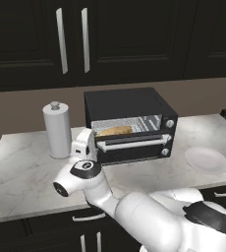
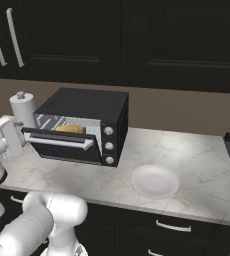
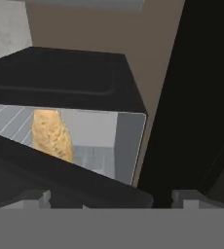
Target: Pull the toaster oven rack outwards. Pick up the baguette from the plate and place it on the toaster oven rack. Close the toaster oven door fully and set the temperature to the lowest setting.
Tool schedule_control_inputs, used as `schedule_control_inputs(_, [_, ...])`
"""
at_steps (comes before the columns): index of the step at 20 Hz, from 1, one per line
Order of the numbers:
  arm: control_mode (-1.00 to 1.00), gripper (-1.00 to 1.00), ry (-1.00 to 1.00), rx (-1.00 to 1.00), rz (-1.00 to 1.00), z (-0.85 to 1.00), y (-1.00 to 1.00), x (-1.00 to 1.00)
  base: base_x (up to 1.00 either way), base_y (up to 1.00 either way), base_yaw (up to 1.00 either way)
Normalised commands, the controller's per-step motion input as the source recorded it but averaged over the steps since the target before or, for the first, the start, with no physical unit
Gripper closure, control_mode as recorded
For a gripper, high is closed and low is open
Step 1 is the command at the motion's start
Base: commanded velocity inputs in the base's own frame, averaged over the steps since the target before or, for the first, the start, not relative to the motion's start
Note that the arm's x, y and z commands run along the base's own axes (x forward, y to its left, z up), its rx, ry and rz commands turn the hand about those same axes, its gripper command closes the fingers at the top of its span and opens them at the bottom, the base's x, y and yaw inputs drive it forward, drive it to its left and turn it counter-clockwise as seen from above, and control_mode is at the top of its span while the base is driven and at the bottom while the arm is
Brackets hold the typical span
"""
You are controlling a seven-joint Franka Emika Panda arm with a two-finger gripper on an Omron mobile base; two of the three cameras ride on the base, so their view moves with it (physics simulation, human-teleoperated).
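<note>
Half-raised flat black toaster oven door (image 1: 132, 145) hides the lower part of the golden-brown baguette (image 1: 116, 131) behind it. Silver wire rack (image 3: 7, 121) mostly hidden behind door, cut off at hand view's left edge.

Kitchen backdrop, dark cabinetry over pale stone.
Black upper cabinets (image 1: 110, 34) with silver bar handles (image 1: 61, 40); taupe wall (image 2: 187, 110); white marble counter (image 2: 202, 165); black drawers (image 2: 177, 230) below; white canister (image 1: 57, 129) beside wall.

Both base views look forward and down from behind the arm, sharing the toaster oven (image 1: 129, 125) beside the end effector (image 1: 83, 143) on the worktop (image 1: 21, 167). The hand view sits close, facing the oven's cavity.
</note>
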Motion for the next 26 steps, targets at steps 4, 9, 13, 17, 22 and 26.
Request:
schedule_control_inputs(4, [-1.0, -1.0, 0.01, -0.02, 0.47, 0.17, -0.26, 0.33, 0.0, 0.0, 0.0])
schedule_control_inputs(9, [-1.0, -1.0, 0.03, -0.04, 0.41, 0.13, -0.24, 0.28, 0.0, 0.0, 0.0])
schedule_control_inputs(13, [-1.0, -1.0, 0.06, -0.07, 0.38, 0.06, -0.08, 0.22, 0.0, 0.0, 0.0])
schedule_control_inputs(17, [-1.0, -1.0, 0.07, -0.04, 0.29, 0.17, -0.01, 0.51, 0.0, 0.0, 0.0])
schedule_control_inputs(22, [-1.0, -1.0, 0.06, -0.05, 0.23, 0.2, -0.01, 0.5, 0.0, 0.0, 0.0])
schedule_control_inputs(26, [-1.0, -1.0, 0.05, -0.08, 0.17, 0.15, 0.0, 0.3, 0.0, 0.0, 0.0])
